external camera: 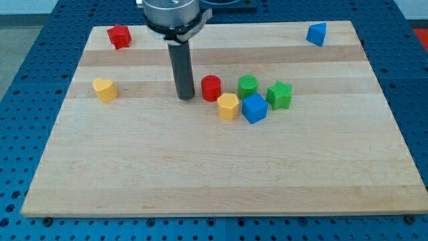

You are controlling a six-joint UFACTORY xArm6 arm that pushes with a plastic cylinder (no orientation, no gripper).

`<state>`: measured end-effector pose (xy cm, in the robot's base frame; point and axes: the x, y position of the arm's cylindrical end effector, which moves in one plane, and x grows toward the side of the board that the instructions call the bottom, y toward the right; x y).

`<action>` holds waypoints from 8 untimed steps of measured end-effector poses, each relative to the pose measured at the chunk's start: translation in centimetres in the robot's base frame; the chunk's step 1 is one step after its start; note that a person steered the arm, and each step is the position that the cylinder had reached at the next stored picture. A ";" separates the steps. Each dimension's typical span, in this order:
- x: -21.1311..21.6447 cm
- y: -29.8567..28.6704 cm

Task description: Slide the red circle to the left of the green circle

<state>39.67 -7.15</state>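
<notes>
The red circle [211, 88] stands near the board's middle. The green circle [247, 86] is a short way to its right, with a small gap between them. My tip [186, 97] rests on the board just left of the red circle, close to it but apart. The rod rises straight up from the tip to the arm's head at the view's top.
A yellow hexagon block [228, 106] and a blue cube [254, 108] sit just below the two circles. A green star block [279, 95] is right of them. A yellow heart block [104, 89] sits at the left, a red block [120, 36] top left, a blue triangle block [317, 33] top right.
</notes>
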 end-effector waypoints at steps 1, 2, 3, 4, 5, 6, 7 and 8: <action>-1.3 0.0; -1.3 0.0; -1.3 0.2; -1.3 1.1; -1.3 2.3; -1.3 3.2; -1.7 3.3; -5.1 3.2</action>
<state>34.57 -3.93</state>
